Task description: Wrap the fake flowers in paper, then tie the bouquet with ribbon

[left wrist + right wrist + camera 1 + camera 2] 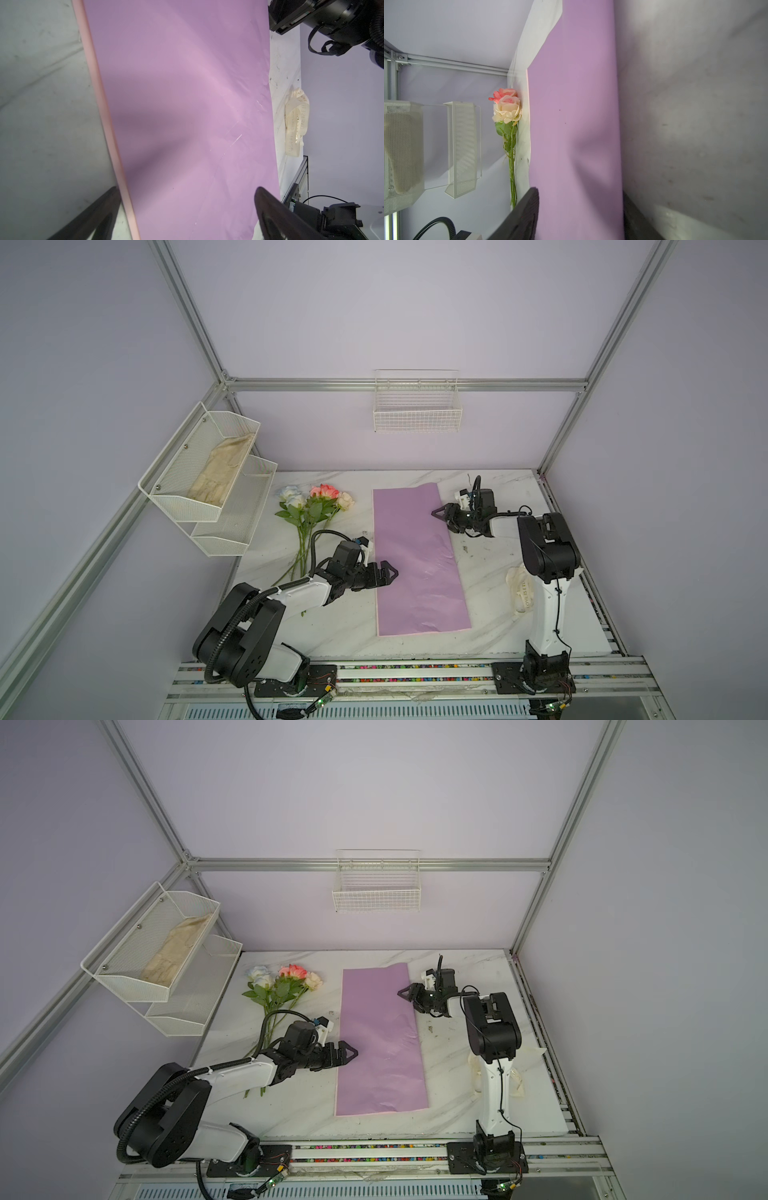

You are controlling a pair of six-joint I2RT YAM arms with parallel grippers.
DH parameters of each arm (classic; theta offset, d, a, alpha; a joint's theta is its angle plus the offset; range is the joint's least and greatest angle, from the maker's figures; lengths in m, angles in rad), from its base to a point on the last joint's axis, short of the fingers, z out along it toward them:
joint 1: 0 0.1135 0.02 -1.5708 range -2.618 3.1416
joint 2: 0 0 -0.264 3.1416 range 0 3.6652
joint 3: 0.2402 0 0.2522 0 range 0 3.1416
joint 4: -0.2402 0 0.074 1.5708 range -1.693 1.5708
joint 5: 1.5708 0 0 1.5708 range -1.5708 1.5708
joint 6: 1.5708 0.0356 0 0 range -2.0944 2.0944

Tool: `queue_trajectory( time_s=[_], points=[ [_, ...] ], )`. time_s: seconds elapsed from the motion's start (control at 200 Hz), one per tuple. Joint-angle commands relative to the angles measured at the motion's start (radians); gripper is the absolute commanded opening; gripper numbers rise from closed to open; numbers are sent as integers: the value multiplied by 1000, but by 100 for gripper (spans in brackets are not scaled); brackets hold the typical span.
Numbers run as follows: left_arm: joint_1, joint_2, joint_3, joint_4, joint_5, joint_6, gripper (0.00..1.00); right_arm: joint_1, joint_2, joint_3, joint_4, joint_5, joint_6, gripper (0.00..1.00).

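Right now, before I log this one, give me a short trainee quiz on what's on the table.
1. True or false: the flowers lie on the wrap paper.
2. The ribbon lies: A) beside the flowers, B) beside the right arm, C) on the wrap paper.
3. Fill in: the left gripper is ____.
Key: 1 false; 2 B; 3 open.

Left of the paper point(419, 560), the left arm point(299, 593) hides part of the stems point(301, 543); right of it, the right arm point(544, 614) half-hides the ribbon point(516, 585).
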Motion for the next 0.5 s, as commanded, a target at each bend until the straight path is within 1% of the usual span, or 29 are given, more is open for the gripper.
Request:
queue_trajectory(
  time_s=[0.0, 0.075, 0.185, 0.275, 0.345, 0.495],
  points=[
    [6, -83, -5, -78, -103, -41, 100, -1, -5, 9, -135, 16, -76, 59],
    [12, -111, 31, -126, -104, -29, 99, -5, -51, -14, -192, 72, -121, 60],
    [15, -136, 70, -181, -48, -17, 98, -6, -162, -107, -234, 139, -140, 65],
    [15, -157, 60, -175, 34, -24, 97, -6, -275, -221, -268, 169, -152, 68],
    [16, -180, 37, -166, 76, -40, 95, -6, -365, -316, -308, 198, -154, 69],
    [12, -241, -18, -164, 155, -80, 89, -3, -584, -556, -315, 190, -118, 70]
  ],
)
